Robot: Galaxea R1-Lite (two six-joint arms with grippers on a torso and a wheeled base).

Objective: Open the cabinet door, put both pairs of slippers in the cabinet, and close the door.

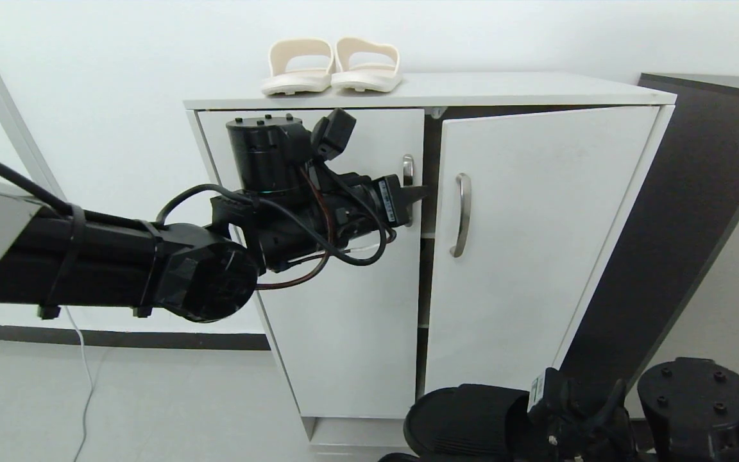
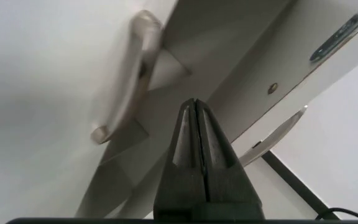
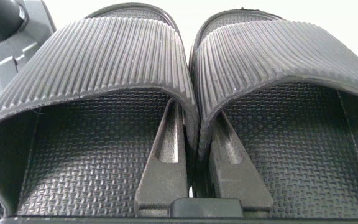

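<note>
Nearest and low: right gripper [image 3: 196,121] clamped on the touching inner walls of a pair of black ribbed rubber slippers [image 3: 104,68], one finger inside each. Pale floor [image 1: 151,404], thin white cable [image 1: 84,378] trailing.

Left gripper [image 1: 422,191] empty, fingers pressed together, tip just beside the metal handle [image 1: 408,168] of the tall white two-door cabinet [image 1: 344,333]. Right door [image 1: 523,244] slightly ajar.

Pair of cream moulded slippers [image 1: 331,64] on top. White wall [image 1: 119,77] behind.

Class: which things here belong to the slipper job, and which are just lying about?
Job: cabinet, right door ajar; cream slippers on top; black slippers in the right hand; left hand beside that door.
Lying about: white cable on the floor; dark panel beside the cabinet.
</note>
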